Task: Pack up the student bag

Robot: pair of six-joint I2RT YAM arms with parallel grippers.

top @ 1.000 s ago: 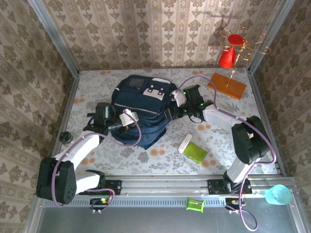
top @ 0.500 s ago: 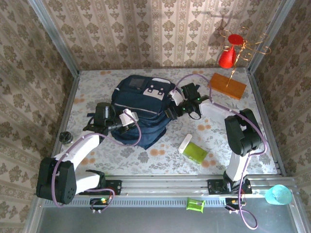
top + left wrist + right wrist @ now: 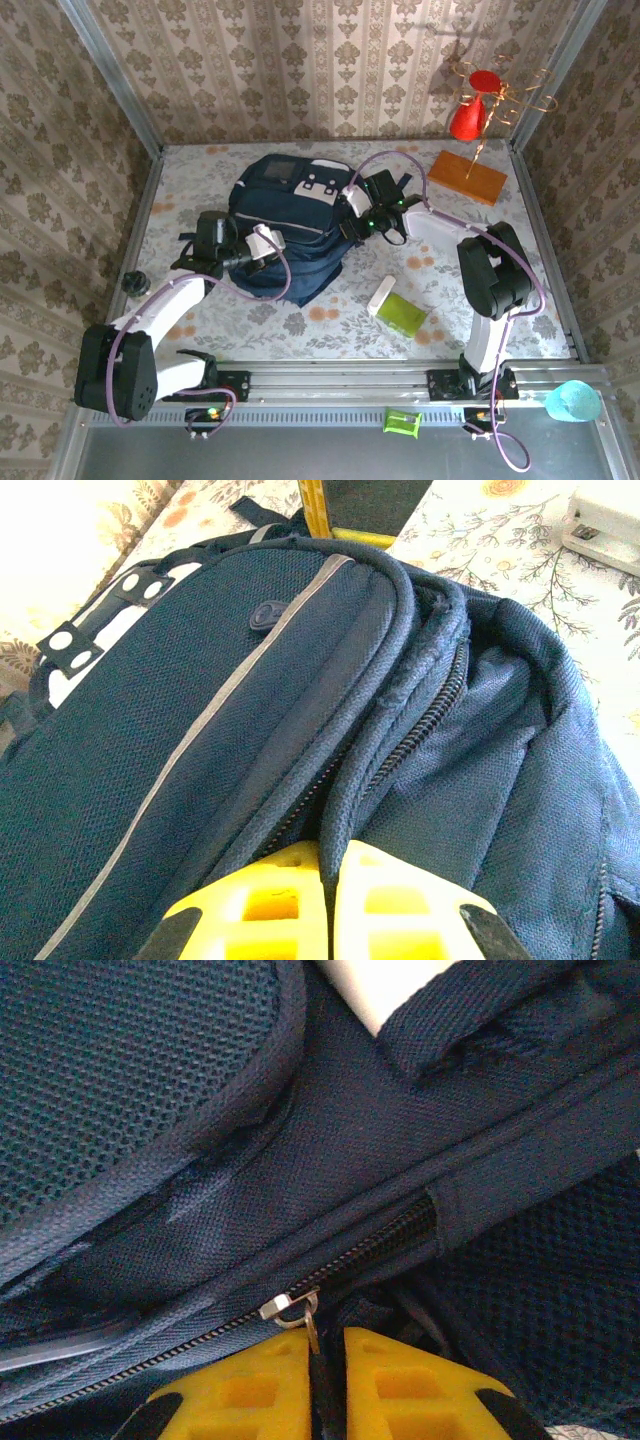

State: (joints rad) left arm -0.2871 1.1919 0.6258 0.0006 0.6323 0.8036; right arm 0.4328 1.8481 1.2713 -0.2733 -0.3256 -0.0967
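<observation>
Student bag (image 3: 290, 225) lies flat on the floral table (image 3: 330, 330), centre-left, between the two arms, with its white-grey patch (image 3: 322, 184) toward the back wall.

Left gripper (image 3: 262, 243) sits on the bag's near-left side. In its wrist view the yellow pads (image 3: 265, 900) are pressed together, with a fold of the bag's piped edge pinched between them, just beside the zipper teeth (image 3: 420, 720).

Right gripper (image 3: 352, 215) is at the bag's right side, touching it. In its wrist view the pads (image 3: 280, 1360) are nearly together, and the metal zipper pull (image 3: 298, 1312) hangs down into the slit between them — looks pinched on the pull's tab.

Labels:
- A small round badge (image 3: 262, 613) sits on the front panel beside the light stripe (image 3: 200, 720); the embossing is too faint to read.
- The patch has round holes; any text on it is too small to tell.
- A green packet (image 3: 404, 314) with a white block (image 3: 381, 295) touching its left end lies right of the bag, toward the near edge; print unreadable.

Red cone (image 3: 470, 115) hangs on a wire stand (image 3: 505, 95) with a wooden base (image 3: 468, 177), back-right corner. Teal cup (image 3: 572, 401) sits off the table by the front-right rail.
</observation>
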